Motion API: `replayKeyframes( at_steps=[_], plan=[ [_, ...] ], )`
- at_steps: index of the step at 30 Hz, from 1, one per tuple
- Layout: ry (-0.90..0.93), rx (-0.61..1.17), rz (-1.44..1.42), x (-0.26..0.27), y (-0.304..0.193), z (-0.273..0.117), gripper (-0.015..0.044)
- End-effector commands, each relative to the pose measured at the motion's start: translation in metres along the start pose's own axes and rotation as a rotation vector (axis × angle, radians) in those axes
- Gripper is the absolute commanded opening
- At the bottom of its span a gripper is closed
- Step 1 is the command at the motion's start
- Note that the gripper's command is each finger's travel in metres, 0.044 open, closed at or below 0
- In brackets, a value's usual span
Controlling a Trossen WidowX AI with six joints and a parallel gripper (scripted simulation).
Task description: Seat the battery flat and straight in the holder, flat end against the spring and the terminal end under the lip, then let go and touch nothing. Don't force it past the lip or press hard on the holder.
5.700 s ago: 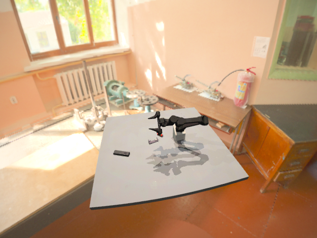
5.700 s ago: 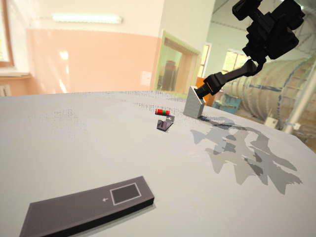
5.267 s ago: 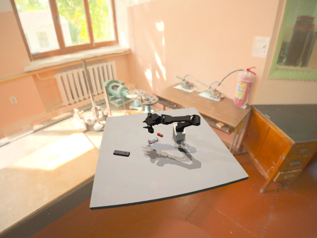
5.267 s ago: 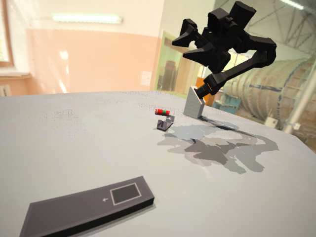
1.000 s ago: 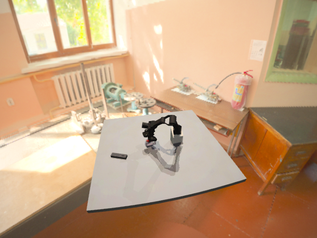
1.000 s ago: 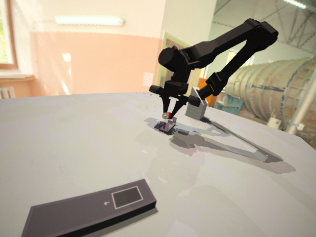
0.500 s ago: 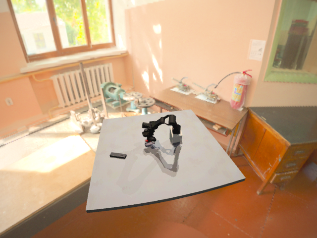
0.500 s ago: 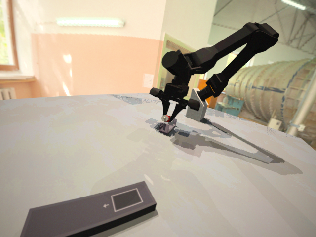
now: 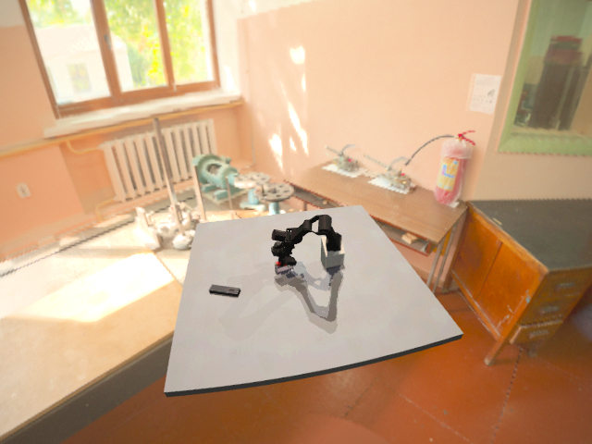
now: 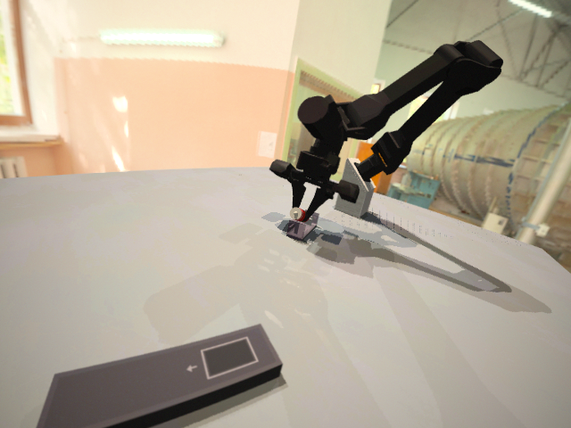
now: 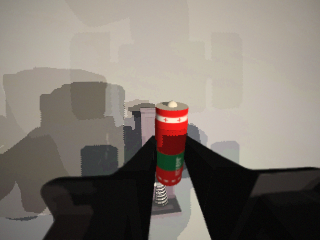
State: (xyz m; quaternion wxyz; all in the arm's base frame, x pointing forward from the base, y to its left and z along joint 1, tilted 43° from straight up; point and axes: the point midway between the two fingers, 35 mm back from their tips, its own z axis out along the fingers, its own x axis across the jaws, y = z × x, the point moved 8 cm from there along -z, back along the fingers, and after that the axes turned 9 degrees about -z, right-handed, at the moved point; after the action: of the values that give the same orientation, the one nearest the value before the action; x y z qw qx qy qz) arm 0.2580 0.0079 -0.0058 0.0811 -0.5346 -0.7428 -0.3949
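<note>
Holder [image 9: 286,270] [image 10: 298,231] [image 11: 147,125] sits on the grey table [image 9: 287,344] [image 10: 69,276] [image 11: 270,65], near the middle of the top and exterior frames. No battery is seated in it; the battery [image 9: 277,263] [image 10: 297,213] [image 11: 171,142] is over it, and whether the two touch anywhere I cannot tell. In the wrist frame a strip of the holder shows just left of the battery, and the spring [image 11: 161,194] shows below the battery's flat end, a little left of its line. The terminal end points to the top of that frame.

The gripper [image 9: 282,262] [image 10: 302,214] [image 11: 168,139] is closed most of the way, its fingers pinching the battery from both sides. The battery lies between the fingertips, both its ends sticking out past them, red with a green band in the lower half.

A dark bar [image 9: 224,290] [image 10: 156,377] lies well apart from the holder, left of centre in the top frame and lower left in the exterior one.
</note>
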Motion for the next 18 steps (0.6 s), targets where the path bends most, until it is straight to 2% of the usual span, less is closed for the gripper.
replayKeyframes(
  at_steps=[1, 18],
  plan=[
    [0.001, -0.013, 0.011, 0.002, -0.004, 0.001, 0.0083],
    [-0.024, -0.093, 0.018, 0.008, -0.016, 0.003, 0.0083]
  ],
)
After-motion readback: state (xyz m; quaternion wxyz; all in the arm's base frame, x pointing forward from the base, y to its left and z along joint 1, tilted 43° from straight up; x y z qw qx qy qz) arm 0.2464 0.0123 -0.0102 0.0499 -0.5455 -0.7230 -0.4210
